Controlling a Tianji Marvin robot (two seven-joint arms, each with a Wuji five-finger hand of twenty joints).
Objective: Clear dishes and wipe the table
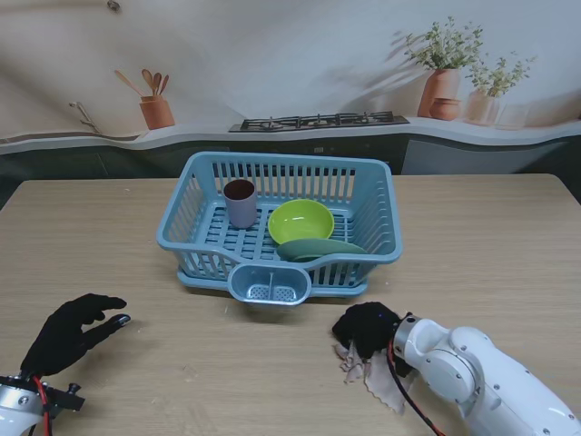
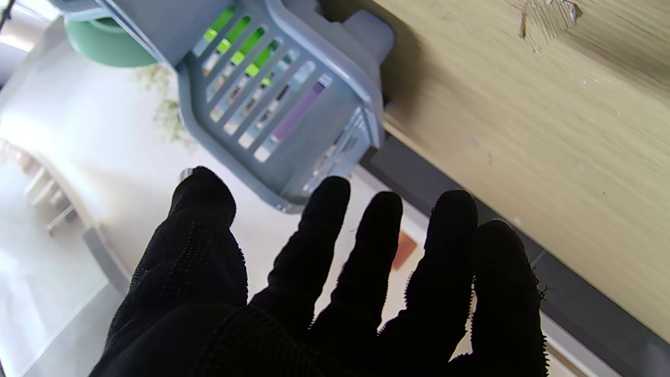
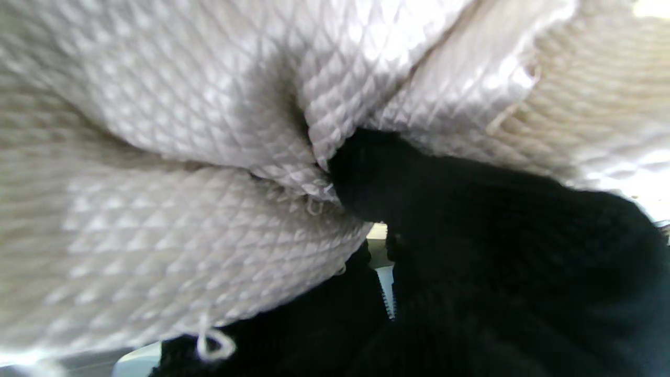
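Note:
A blue dish rack [image 1: 381, 195] stands mid-table and holds a mauve cup [image 1: 241, 203], a lime bowl [image 1: 301, 221] and a dark green plate [image 1: 321, 248]. My right hand [image 1: 367, 329] in its black glove is shut on a beige waffle cloth [image 1: 379, 380], pressed to the table just nearer to me than the rack's right front. The right wrist view is filled by the bunched cloth [image 3: 220, 157] and curled fingers [image 3: 471, 235]. My left hand [image 1: 71, 331] hovers open at the near left; its fingers [image 2: 324, 251] are spread, with the rack [image 2: 293, 131] beyond them.
The rack has a cutlery cup [image 1: 270, 286] jutting from its front wall. A stove and potted plants are on the backdrop behind the table's far edge. The cloth [image 2: 547, 18] is not seen in the left wrist view.

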